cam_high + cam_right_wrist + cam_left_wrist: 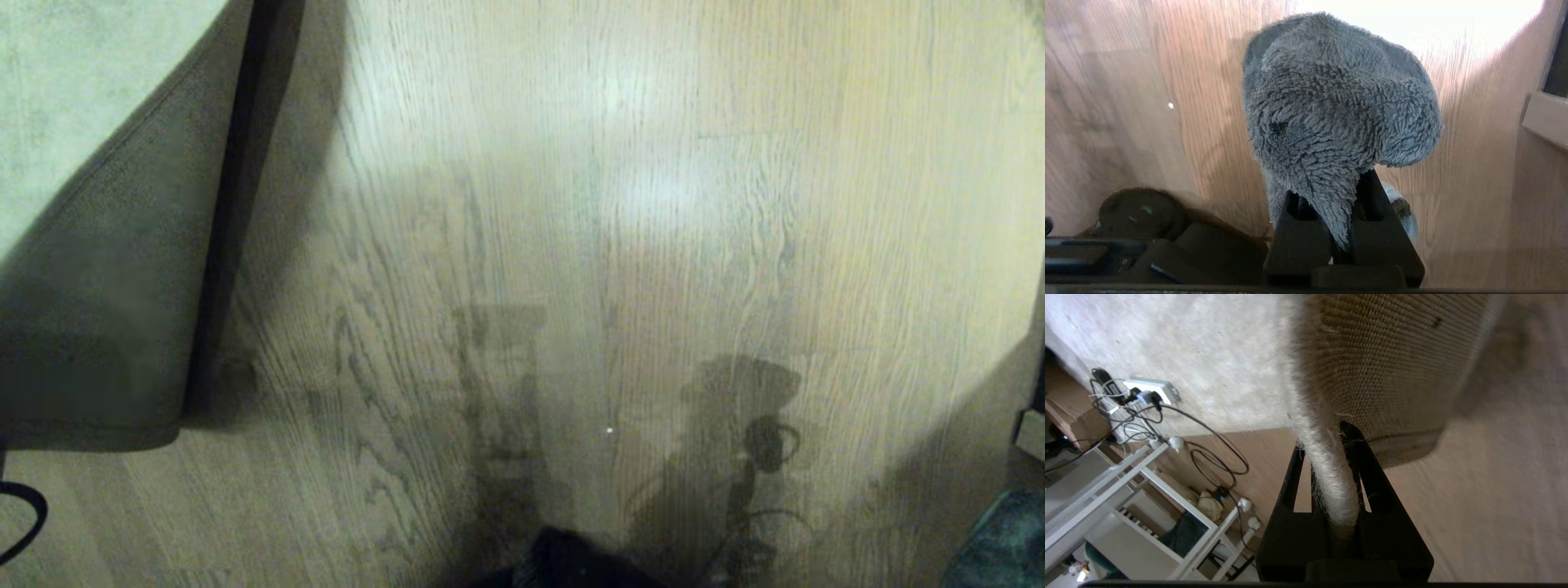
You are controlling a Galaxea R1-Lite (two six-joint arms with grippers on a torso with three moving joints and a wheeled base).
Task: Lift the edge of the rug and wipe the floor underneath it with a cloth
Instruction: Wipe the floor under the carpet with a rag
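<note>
The left gripper [1327, 457] was clamped on the rug edge [1327, 473], its fingers [1372, 469] pinching the pile border so the woven backing [1396, 363] faced outward beyond them. In the head view the lifted corner [106, 327] hung folded over, its bottom hem clear of the floor [653, 245], which lay bare and wide to that side. The right gripper [1327, 204] was closed on the cloth [1339, 118]; the grey rag bulged past its fingertips above bare planks, with a pale ledge [1543, 118] off to one side.
</note>
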